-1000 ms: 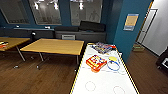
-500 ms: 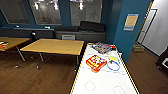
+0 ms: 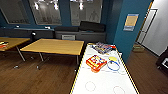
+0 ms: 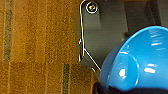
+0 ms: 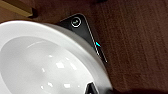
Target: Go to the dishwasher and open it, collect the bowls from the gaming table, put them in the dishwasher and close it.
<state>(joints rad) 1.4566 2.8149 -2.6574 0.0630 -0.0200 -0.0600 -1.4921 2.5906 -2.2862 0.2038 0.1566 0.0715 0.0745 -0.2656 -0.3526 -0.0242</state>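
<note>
With the gaming table (image 3: 105, 80) ahead, a blue bowl (image 4: 140, 62) fills the left wrist view and a white bowl (image 5: 45, 62) the right, seemingly carried for loading, though grip on either cannot be confirmed.

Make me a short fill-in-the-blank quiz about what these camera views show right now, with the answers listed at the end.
1. The bowl in the left wrist view is solid ____.
2. The bowl in the right wrist view is ____ inside.
3. The red game box lies on the long ____-topped gaming table.
4. The floor under the left arm is made of ____.

Missing words: blue; white; white; wood
</note>
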